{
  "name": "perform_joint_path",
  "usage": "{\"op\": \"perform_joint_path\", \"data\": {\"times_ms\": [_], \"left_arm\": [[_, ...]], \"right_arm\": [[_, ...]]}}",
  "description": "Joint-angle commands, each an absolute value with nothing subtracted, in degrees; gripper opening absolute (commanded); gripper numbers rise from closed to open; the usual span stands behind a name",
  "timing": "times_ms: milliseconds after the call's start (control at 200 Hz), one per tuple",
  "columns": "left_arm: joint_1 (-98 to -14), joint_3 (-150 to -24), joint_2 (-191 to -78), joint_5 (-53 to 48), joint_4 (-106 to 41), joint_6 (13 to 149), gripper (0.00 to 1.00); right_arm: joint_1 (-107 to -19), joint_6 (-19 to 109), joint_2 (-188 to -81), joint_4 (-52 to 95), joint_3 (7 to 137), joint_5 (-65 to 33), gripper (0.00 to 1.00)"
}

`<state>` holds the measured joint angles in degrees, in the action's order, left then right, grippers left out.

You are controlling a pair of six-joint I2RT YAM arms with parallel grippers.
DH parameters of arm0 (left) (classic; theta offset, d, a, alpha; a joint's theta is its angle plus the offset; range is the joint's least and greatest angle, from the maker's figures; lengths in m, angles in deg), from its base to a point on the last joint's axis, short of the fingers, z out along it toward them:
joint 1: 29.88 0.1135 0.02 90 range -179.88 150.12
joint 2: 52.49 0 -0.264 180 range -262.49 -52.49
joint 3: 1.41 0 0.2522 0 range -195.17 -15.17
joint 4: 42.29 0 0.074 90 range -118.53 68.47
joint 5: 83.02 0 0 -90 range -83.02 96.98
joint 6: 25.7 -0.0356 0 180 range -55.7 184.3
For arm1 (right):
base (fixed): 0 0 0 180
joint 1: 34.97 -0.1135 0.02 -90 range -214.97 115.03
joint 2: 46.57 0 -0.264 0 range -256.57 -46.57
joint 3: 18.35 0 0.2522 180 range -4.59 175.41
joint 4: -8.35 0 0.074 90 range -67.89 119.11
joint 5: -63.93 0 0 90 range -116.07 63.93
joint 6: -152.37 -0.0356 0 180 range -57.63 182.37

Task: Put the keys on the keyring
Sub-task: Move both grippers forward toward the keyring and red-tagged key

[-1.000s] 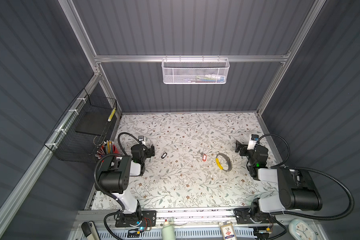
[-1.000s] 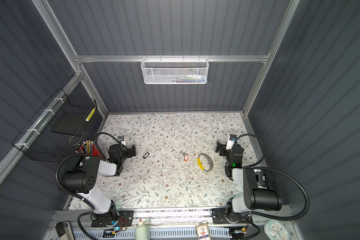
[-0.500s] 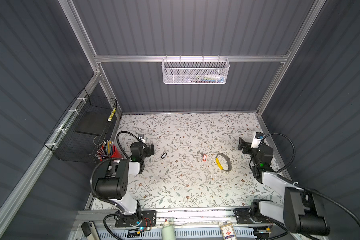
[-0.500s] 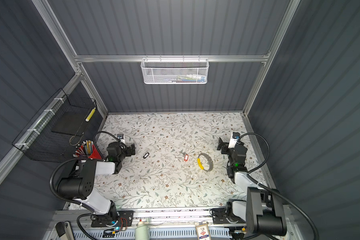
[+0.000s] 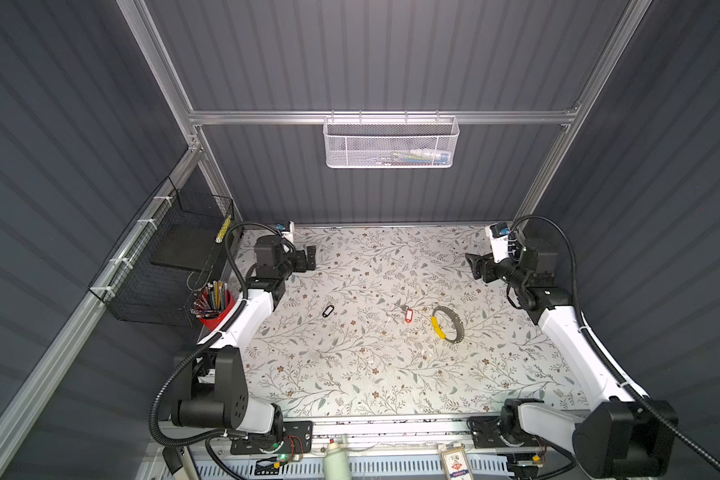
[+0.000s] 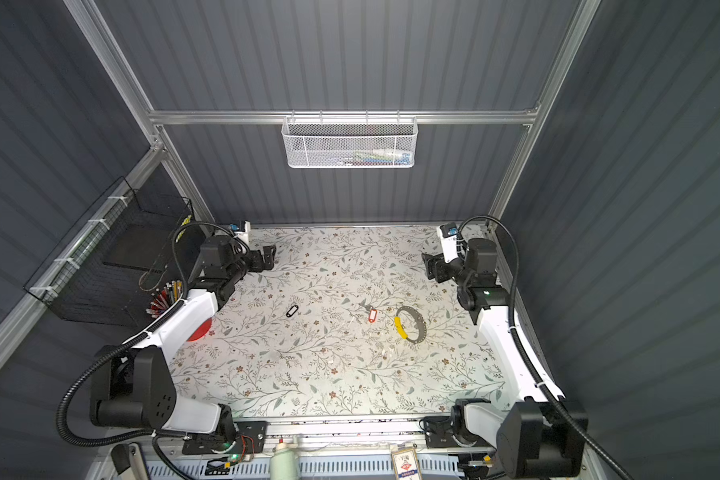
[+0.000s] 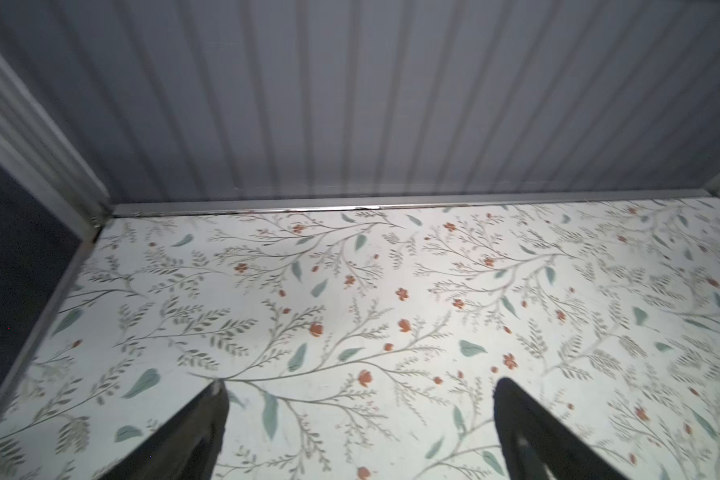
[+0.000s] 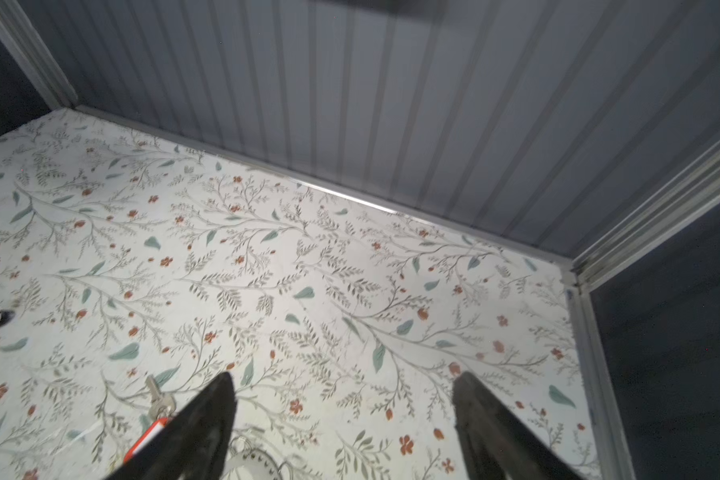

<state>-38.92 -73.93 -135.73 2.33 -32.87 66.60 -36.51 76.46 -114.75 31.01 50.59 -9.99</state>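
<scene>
In both top views the keyring (image 5: 436,325) (image 6: 400,326), a thin grey hoop with a yellow segment, lies flat right of the table's middle. Just left of it lies a key with a red tag (image 5: 408,315) (image 6: 372,315). Further left lies a black-rimmed tag (image 5: 328,311) (image 6: 292,311). My left gripper (image 5: 310,257) (image 6: 269,258) hangs open at the back left, empty in its wrist view (image 7: 360,386). My right gripper (image 5: 474,266) (image 6: 430,266) hangs open at the back right, empty. Its wrist view (image 8: 344,380) shows the red-tagged key (image 8: 159,401) and part of the keyring (image 8: 250,461) beside one finger.
A red cup of pencils (image 5: 213,309) stands at the table's left edge under a black wire basket (image 5: 171,257) on the left wall. A white mesh basket (image 5: 389,143) hangs on the back wall. Metal rails border the floral table (image 5: 350,374).
Both arms have unfolded and lifted, carrying their grippers up and toward the back wall. The keys and the keyring lie where they were.
</scene>
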Motion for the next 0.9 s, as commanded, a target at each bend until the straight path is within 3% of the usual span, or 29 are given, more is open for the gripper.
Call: {"op": "perform_joint_path", "data": {"times_ms": [0, 170, 300, 565, 890], "left_arm": [[-44.06, -76.34, -135.91, -0.53, -23.08, 64.12, 0.99], [-49.68, -78.54, -136.28, 0.15, -18.75, 60.74, 0.97], [-52.75, -78.8, -136.93, 1.57, -17.73, 59.1, 0.96], [-56.99, -77.75, -138.18, 2.85, -17.64, 57.66, 0.95], [-58.33, -78.88, -139.62, 3.02, -17.17, 57.13, 0.93]], "right_arm": [[-37.81, 83.87, -116.72, 44.79, 51.14, -9.01, 0.74], [-42.4, 94.21, -122.03, 51.34, 52.7, -13.45, 0.71], [-42.79, 101.14, -128.0, 56.17, 56.0, -10.12, 0.69], [-43.76, 103.46, -137.49, 56.63, 60.98, -10.06, 0.65], [-44.46, 106.05, -145.34, 56.8, 65.61, -12.39, 0.52]]}}
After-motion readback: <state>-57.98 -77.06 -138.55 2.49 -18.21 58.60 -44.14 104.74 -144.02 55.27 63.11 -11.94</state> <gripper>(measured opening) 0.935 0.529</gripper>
